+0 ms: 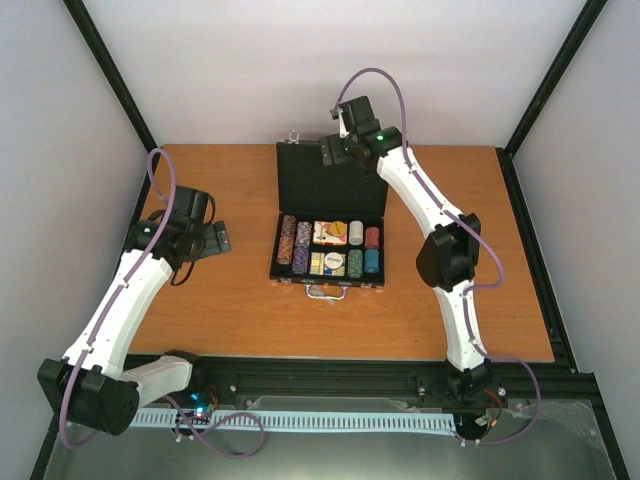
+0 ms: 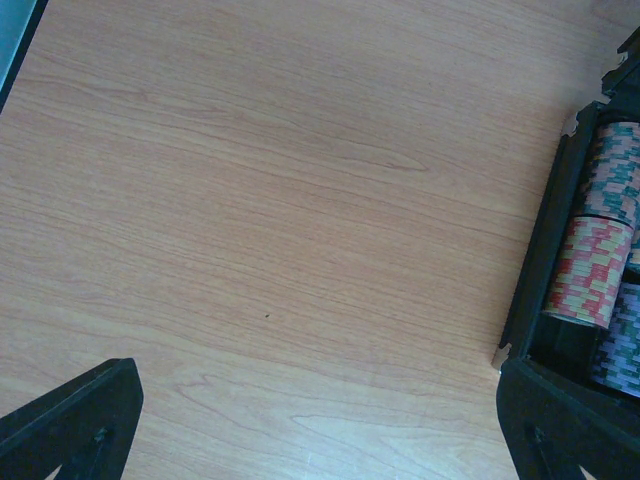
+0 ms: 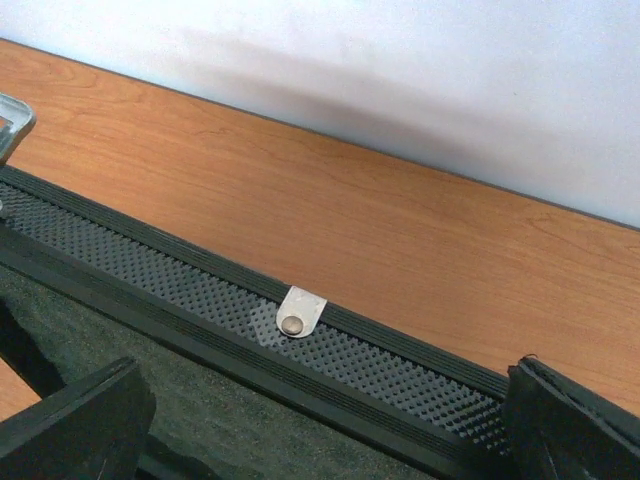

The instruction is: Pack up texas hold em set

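The texas hold em set's black case (image 1: 330, 185) lies open mid-table, lid raised at the back. Its tray holds coloured chip stacks (image 1: 290, 240) and two card decks (image 1: 329, 233), with a silver handle (image 1: 327, 292) in front. My right gripper (image 1: 333, 150) is open at the lid's far edge. In the right wrist view, the textured rim and a silver latch tab (image 3: 302, 312) lie between its spread fingers (image 3: 75, 425). My left gripper (image 1: 216, 240) hovers open over bare wood left of the case. The left wrist view shows chip stacks (image 2: 600, 270) at its right edge.
The wooden table (image 1: 200, 310) is bounded by black frame posts and white walls on three sides. A black rail (image 1: 330, 380) with both arm bases runs along the near edge. Bare wood (image 2: 280, 220) fills most of the left wrist view.
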You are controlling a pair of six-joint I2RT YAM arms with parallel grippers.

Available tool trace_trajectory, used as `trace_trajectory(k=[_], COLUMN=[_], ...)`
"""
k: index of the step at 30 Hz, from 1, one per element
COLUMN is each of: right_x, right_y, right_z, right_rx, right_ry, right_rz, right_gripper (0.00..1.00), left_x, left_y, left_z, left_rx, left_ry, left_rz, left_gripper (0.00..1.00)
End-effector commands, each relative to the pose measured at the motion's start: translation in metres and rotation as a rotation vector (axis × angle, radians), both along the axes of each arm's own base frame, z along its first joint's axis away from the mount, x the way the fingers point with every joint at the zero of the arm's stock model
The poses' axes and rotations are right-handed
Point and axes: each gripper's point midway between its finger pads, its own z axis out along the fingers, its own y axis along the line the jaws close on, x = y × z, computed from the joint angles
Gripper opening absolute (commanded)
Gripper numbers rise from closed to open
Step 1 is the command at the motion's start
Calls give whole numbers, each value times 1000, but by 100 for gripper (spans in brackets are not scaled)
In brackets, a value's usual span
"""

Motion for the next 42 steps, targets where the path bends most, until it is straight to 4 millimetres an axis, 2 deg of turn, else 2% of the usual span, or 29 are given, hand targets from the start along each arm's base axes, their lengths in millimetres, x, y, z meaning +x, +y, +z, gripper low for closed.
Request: trace_trajectory(k=[1, 4, 9, 13, 19, 23, 26, 29, 32, 35, 38, 40, 42], right_x=[-40, -64, -99, -133, -209, -262, -291, -302, -301, -301, -304, -306, -307], right_y=[9, 7, 2, 4, 19, 19, 9, -1, -8, -9, -14, -18, -23], right_z=[-53, -64, -58, -63, -72, -76, -76, -65, -56, -62, -77, -83, -89], right_rx=[-12, 11, 75, 50, 2, -6, -22, -23, -23, -27, -13, 0, 7], right_ry=[226, 284, 309, 339, 411, 463, 486, 464, 428, 439, 465, 467, 468], right_rz=[97, 122, 126, 144, 206, 210, 201, 185, 168, 151, 109, 86, 67], right_gripper=[95, 94, 93, 93, 92, 92, 92, 92, 92, 91, 87, 80, 65], left_x=[3, 2, 1, 2, 3, 3, 3, 5, 9, 15, 19, 21, 23], left_y=[2, 3, 2, 1, 2, 2, 1, -1, -4, -14, -33, -47, -62], left_z=[5, 4, 1, 1, 5, 8, 8, 8, 9, 12, 11, 8, 7], left_rx=[6, 11, 10, 3, 6, 12, 8, 4, -8, -40, -118, -180, -244], left_ry=[-20, -16, -12, -14, -21, -24, -23, -23, -20, -23, -21, -10, -2], left_rz=[-4, 0, -1, -2, -2, -6, -10, -19, -29, -72, -141, -186, -237], left_gripper=[100, 100, 100, 100, 100, 100, 100, 100, 100, 100, 100, 100, 100])
